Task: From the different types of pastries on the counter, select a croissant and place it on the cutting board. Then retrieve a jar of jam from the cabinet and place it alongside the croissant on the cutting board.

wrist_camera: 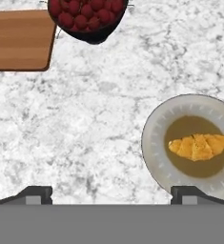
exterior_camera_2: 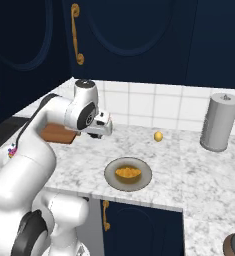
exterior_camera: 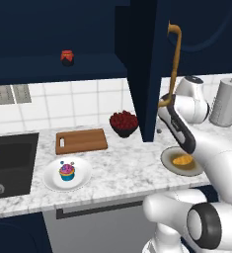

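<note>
A white-grey speckled marble counter (exterior_camera: 120, 170) runs under a white tiled wall and dark navy cabinets, the wall cabinet (exterior_camera: 58, 34) standing open with its door swung out. At the far left a black sink (exterior_camera: 9, 163) is set into the stone. Up on the cabinet shelf sits the small red jar of jam (exterior_camera: 67, 57), well apart from everything on the counter. Below it the wooden cutting board (exterior_camera: 81, 141) lies flat against the tiles, bare, its slot handle at the left end. Just in front of the board a round white plate (exterior_camera: 53, 180) carries the cupcake (exterior_camera: 66, 172) with pink frosting in a blue wrapper. To the right of the board, near its corner, stands a dark bowl of red berries (exterior_camera: 124, 122). The open door's long brass handle (exterior_camera: 174, 54) hangs beyond that. Further right, a grey plate (wrist_camera: 154, 143) holds the croissant (wrist_camera: 199, 146), lying in its brown centre. The gripper (wrist_camera: 111, 194) hovers above the bare marble left of that plate, its jaws spread wide and holding nothing. A small yellow round thing (exterior_camera_2: 158, 136) rests on the counter near the tiles, and a grey canister (exterior_camera_2: 218, 121) stands at the far right.
</note>
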